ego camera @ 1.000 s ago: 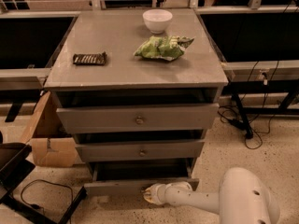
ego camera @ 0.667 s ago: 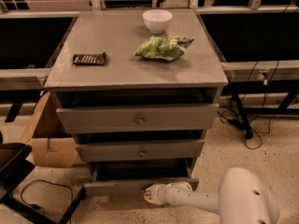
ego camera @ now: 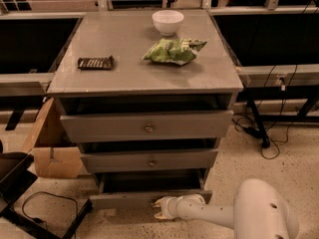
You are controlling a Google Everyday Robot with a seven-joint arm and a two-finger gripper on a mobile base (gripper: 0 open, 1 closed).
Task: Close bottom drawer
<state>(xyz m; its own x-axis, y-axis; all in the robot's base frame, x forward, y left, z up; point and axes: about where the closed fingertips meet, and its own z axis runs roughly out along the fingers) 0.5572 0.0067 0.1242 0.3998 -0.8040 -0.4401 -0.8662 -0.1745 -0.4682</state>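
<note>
The bottom drawer [ego camera: 124,199] of the grey cabinet is pulled out a little, with a slim front panel near the floor and a dark gap above it. My gripper [ego camera: 158,208] is at the end of the white arm [ego camera: 209,214], which reaches in from the lower right. It sits right against the drawer's front panel, about at its middle, where the knob is hidden behind it.
The middle drawer [ego camera: 149,161] and top drawer [ego camera: 147,126] stand above, each with a round knob. On the cabinet top [ego camera: 124,76] are a white bowl [ego camera: 168,22], a green chip bag [ego camera: 173,51] and a dark bar [ego camera: 95,62]. A cardboard box [ego camera: 52,153] is at the left, cables [ego camera: 259,133] at the right.
</note>
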